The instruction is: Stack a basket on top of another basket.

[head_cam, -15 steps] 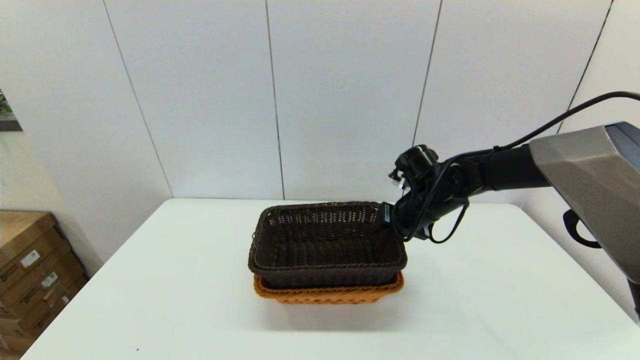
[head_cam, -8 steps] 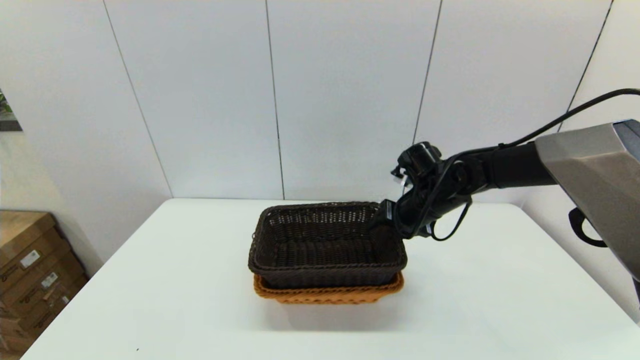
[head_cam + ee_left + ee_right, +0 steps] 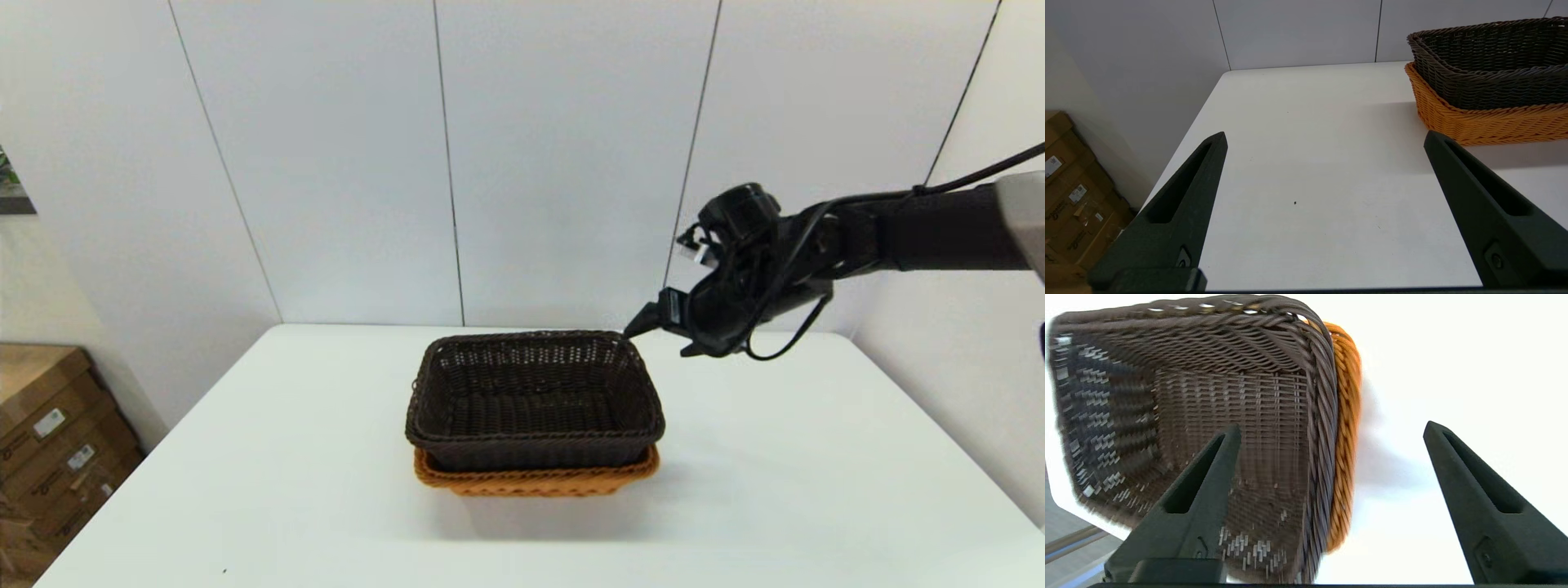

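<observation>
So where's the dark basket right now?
In the head view the dark basket sits mid-table, nested in the orange basket. The open right gripper hangs just above its far right corner.

You see two baskets: one dark brown basket [image 3: 535,400], one orange-tan basket [image 3: 535,479]. One white counter [image 3: 775,490]. Two claws: right claw [image 3: 657,331], left claw [image 3: 1325,139]. Several cardboard boxes [image 3: 49,441], count unclear.

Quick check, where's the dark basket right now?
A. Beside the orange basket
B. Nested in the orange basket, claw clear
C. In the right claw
B: the dark basket sits in the orange basket; the right claw is open above its corner.
</observation>
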